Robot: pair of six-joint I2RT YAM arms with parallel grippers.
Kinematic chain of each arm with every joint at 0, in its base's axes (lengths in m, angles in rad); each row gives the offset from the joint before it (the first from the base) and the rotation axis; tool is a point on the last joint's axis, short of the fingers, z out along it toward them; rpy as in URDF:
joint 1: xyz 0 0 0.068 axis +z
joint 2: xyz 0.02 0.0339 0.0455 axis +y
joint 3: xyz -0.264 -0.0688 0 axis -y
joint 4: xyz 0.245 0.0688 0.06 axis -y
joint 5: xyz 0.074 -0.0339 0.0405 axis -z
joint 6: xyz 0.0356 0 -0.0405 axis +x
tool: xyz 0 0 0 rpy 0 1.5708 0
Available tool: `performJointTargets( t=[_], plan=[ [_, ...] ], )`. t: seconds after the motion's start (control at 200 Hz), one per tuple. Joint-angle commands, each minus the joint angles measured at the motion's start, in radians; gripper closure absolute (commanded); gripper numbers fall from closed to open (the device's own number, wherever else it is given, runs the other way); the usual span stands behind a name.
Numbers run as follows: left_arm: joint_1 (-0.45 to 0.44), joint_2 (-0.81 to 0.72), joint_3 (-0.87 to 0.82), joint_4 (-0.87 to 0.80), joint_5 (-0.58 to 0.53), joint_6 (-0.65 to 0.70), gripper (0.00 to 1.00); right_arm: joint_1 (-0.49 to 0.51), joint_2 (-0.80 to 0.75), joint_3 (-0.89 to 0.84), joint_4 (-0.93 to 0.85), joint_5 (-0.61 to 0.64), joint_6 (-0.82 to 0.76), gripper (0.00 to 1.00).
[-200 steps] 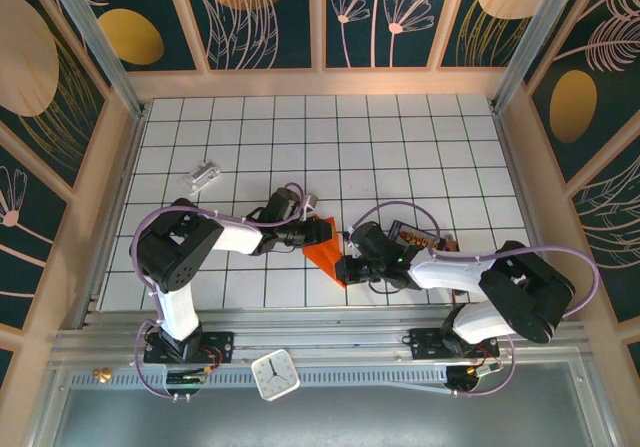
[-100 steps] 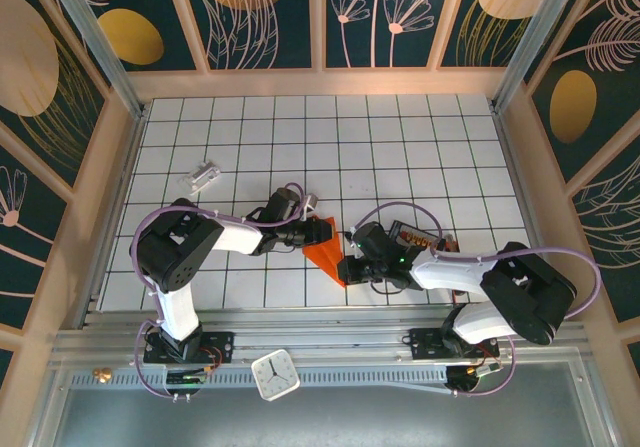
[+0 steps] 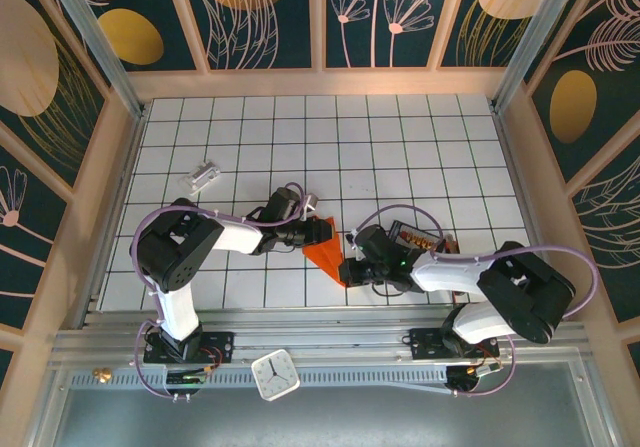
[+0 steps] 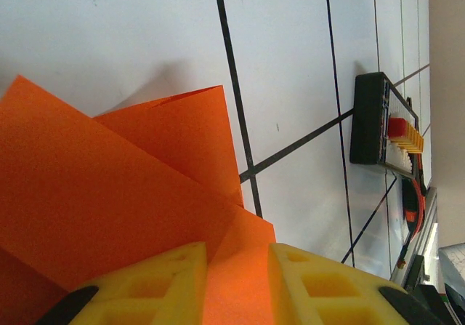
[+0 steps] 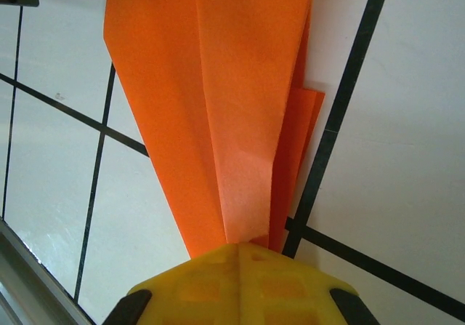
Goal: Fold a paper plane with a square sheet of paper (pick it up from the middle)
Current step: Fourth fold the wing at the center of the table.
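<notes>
**A:** Where is the paper plane [image 3: 328,257] kept?

**B:** It is laid on the white gridded worktop [image 3: 400,147] near the front edge, between the two arms. It is only partly folded.

**A:** How is it held?

**B:** The narrow end is clamped by the right jaws. Their yellow pads [image 5: 196,289] are pressed together, with the tip caught in the seam. The left jaws are set a little apart at the wide end. Orange paper is seen in the gap between their pads [image 4: 174,270], but no firm pinch can be made out there.

**A:** Why is it arranged that way?

**B:** The tip is probably pinned so that the sheet cannot slide while the wide end is worked. One flap at that end is lifted off the tiles and a shadow is cast beneath it, so a crease is judged to be unfinished.

**A:** What should be watched?

**B:** Thin paper can be torn, or a fold skewed, if both ends are pulled apart. The black tray [image 4: 378,121] lies close on the right and should be avoided.
</notes>
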Motion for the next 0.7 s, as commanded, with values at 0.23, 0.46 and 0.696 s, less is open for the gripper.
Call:
performJointTargets(
  t=[0.23, 0.46, 0.696],
  plan=[
    [0.020, 0.059, -0.026, -0.124, -0.080, 0.045, 0.71, 0.007, -0.122, -0.031, -0.179, 0.004, -0.035, 0.95],
    [0.020, 0.065, -0.030, -0.118, -0.081, 0.042, 0.71, 0.001, -0.168, 0.071, -0.196, 0.008, -0.052, 0.95],
    [0.020, 0.067, -0.030, -0.115, -0.079, 0.039, 0.70, 0.004, -0.087, 0.124, -0.148, -0.031, -0.065, 0.95]
  ],
)
